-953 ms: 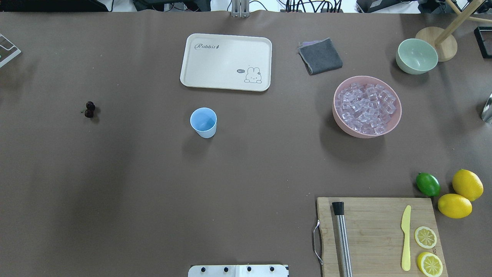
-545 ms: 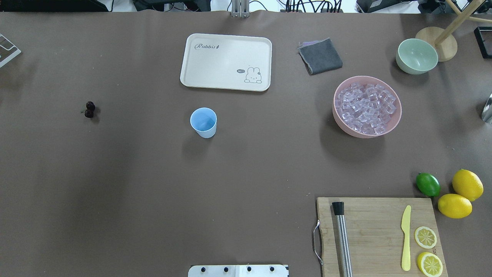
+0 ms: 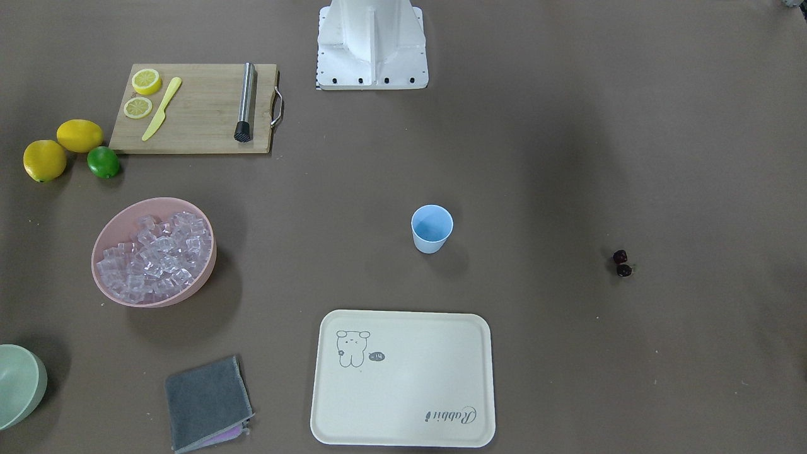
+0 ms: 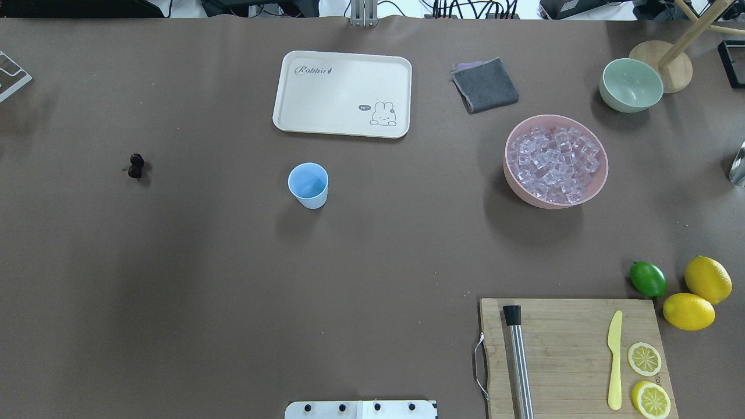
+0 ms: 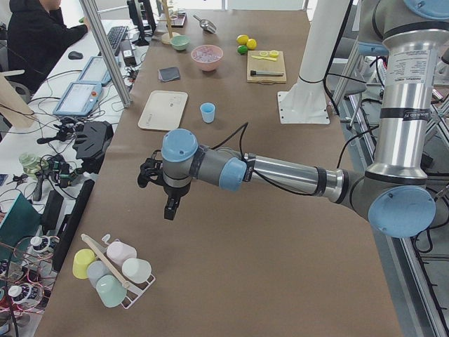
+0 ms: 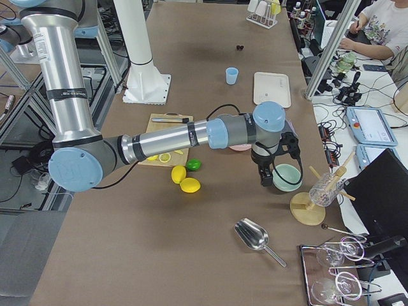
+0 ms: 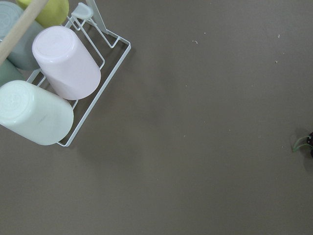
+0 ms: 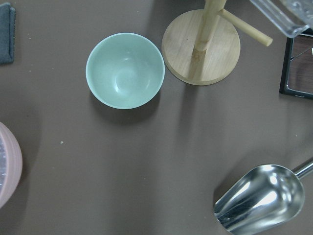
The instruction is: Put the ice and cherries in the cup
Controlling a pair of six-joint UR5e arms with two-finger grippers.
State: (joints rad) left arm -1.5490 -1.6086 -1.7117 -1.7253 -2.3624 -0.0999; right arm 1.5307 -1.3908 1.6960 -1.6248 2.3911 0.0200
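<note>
The light-blue cup stands upright and empty mid-table; it also shows in the front view. The dark cherries lie alone far to the left, and just show at the left wrist view's right edge. The ice fills the pink bowl on the right. My left gripper hangs over the table's left part, seen only in the left side view. My right gripper hangs near the pale green bowl, seen only in the right side view. I cannot tell whether either is open.
A cream tray, a grey cloth and a pale green bowl lie at the back. A cutting board with muddler, knife and lemon slices, a lime and lemons sit front right. A metal scoop, a wooden stand and a cup rack stand at the ends.
</note>
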